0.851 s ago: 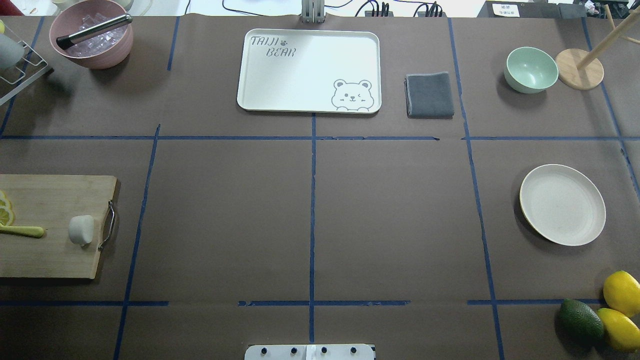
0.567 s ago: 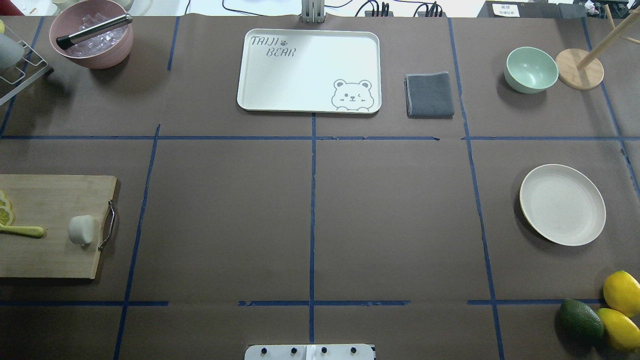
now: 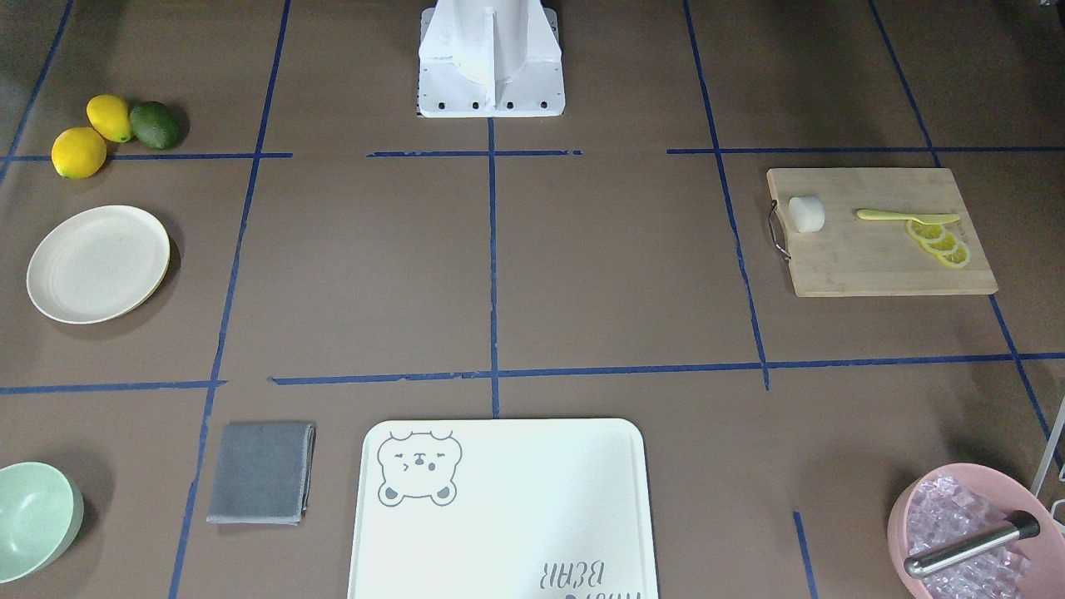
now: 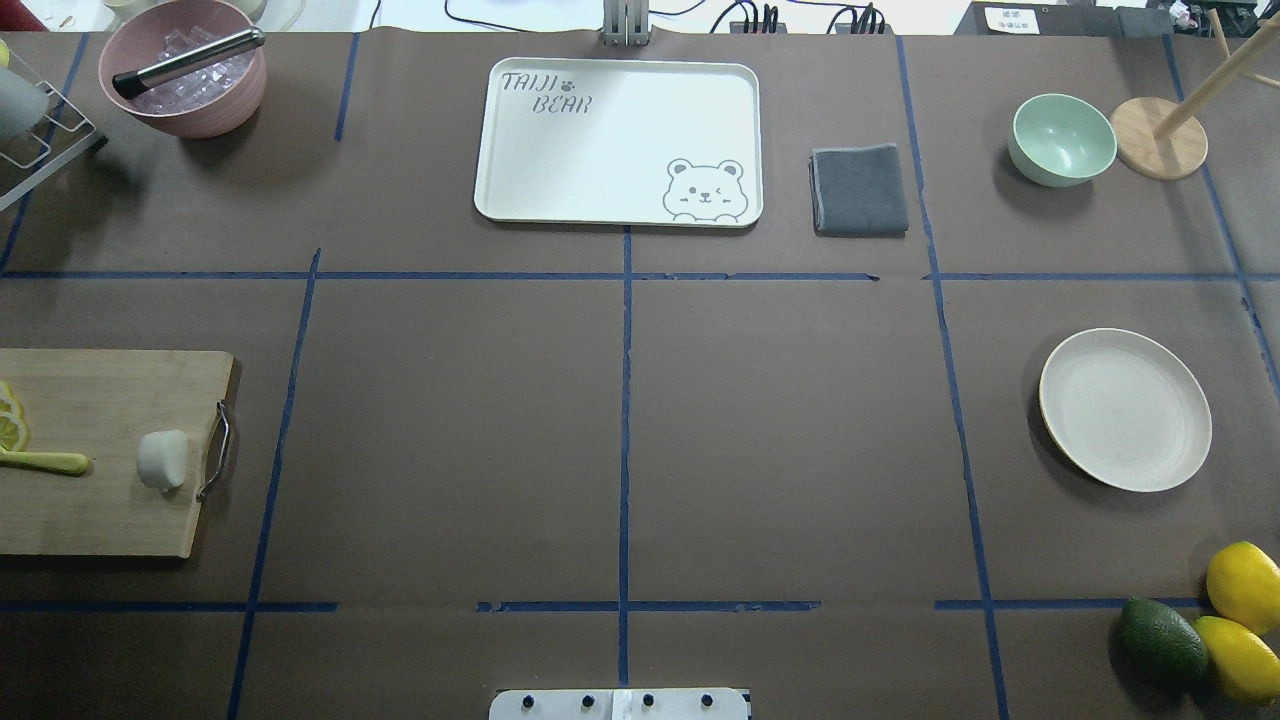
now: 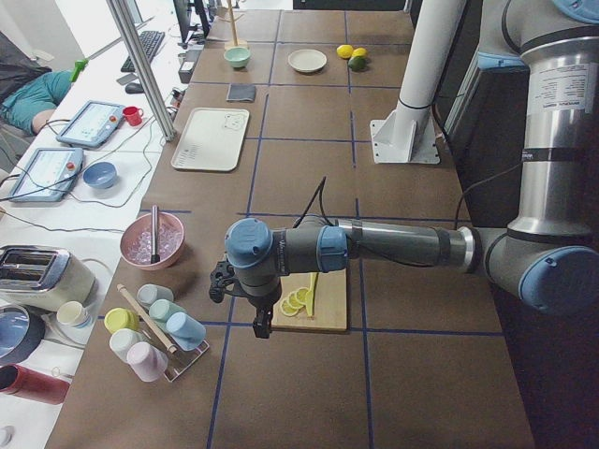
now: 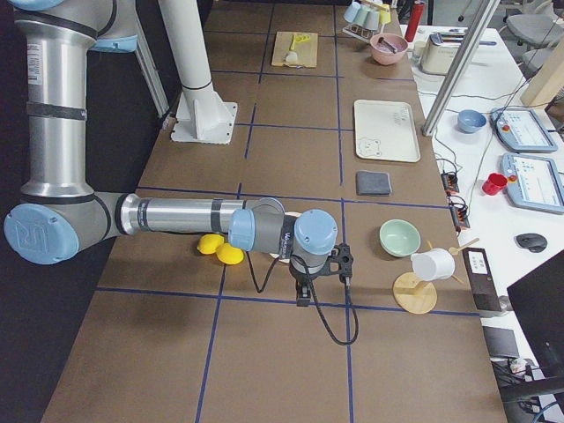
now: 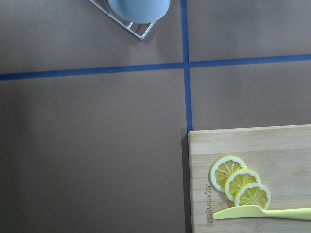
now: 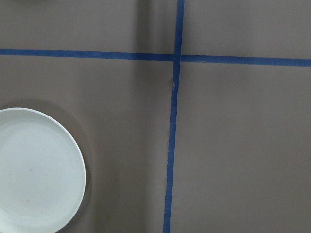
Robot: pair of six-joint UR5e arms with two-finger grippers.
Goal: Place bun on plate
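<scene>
The bun (image 4: 162, 460) is a small white lump lying on a wooden cutting board (image 4: 100, 520) at the table's left, beside the board's metal handle; the front-facing view shows the bun (image 3: 805, 214) too. The plate (image 4: 1125, 409), round and cream-white, sits empty at the right, and part of the plate (image 8: 34, 170) shows in the right wrist view. My left gripper (image 5: 255, 325) hangs over the board's outer end, away from the bun. My right gripper (image 6: 304, 293) hangs near the plate. Both show only in side views, so I cannot tell whether either is open or shut.
Lemon slices (image 7: 240, 182) and a yellow knife (image 7: 262, 212) lie on the board. A bear-printed tray (image 4: 617, 140), grey cloth (image 4: 859, 190), mint bowl (image 4: 1061, 138) and pink ice bowl (image 4: 183, 68) line the far side. Lemons (image 4: 1243, 585) and an avocado (image 4: 1160, 640) sit near right.
</scene>
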